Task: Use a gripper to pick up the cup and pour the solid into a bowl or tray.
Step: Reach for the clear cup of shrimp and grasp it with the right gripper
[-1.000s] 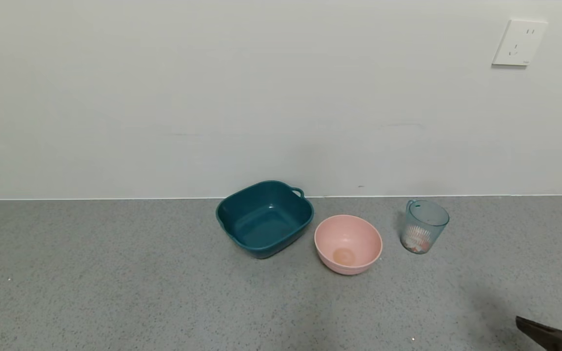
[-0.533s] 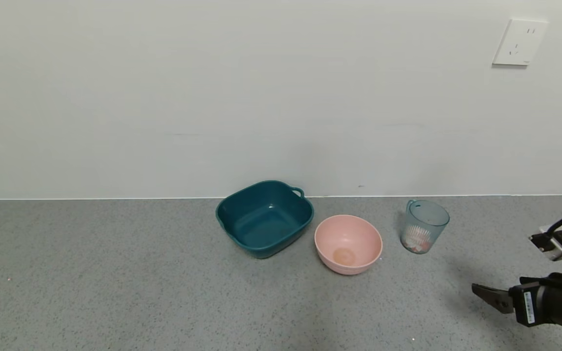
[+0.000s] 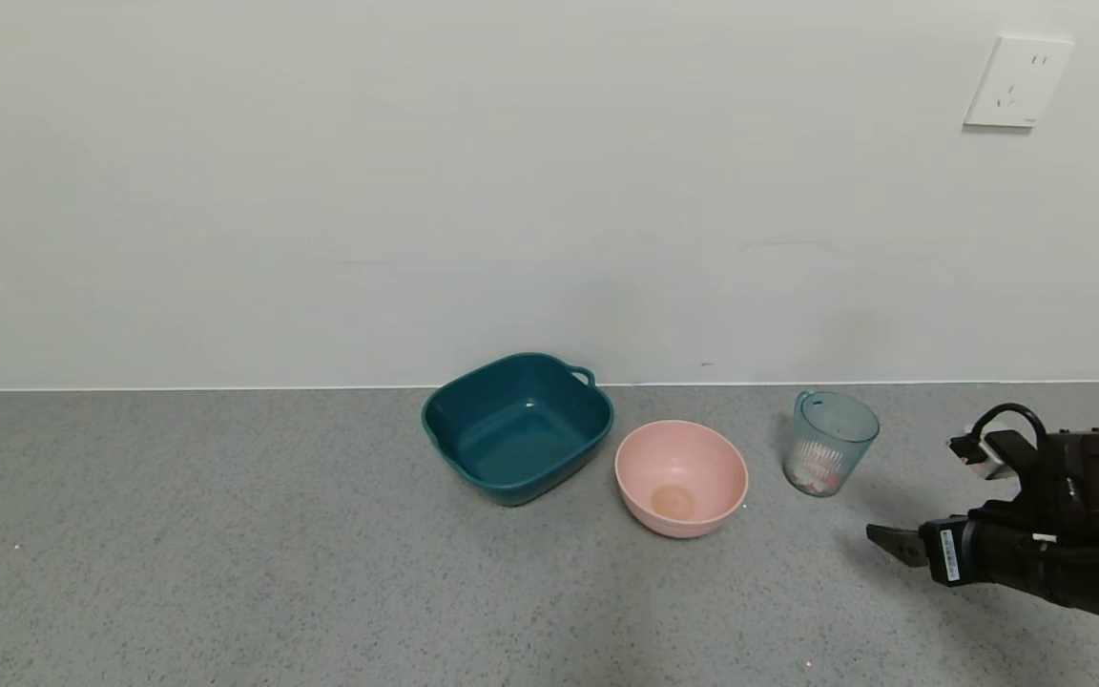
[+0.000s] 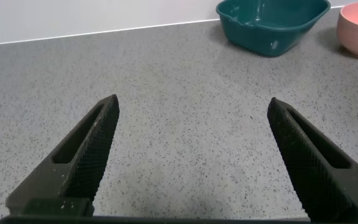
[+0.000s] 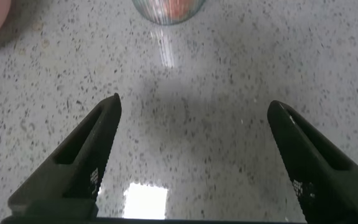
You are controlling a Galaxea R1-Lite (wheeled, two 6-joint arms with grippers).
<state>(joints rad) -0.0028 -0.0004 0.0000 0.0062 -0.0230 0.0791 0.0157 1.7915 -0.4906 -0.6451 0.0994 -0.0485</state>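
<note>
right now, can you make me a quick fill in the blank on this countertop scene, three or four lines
1. The cup stands upright on the robot's ____ side of the pink bowl.
2. The solid lies inside the ____.
3. The right gripper is ____, apart from the cup.
4. Beside the pink bowl, on the other side from the cup, sits a dark ____ tub.

Missing words: right; cup; open; teal

Cup (image 3: 830,443) stood upright on the desk (image 3: 225,553), translucent blue-green, ribbed lower wall, small handle toward the wall. Orange-red and white pieces (image 3: 815,474) sat in its bottom. Pink bowl (image 3: 681,477) stood near its left side, apart.
</note>
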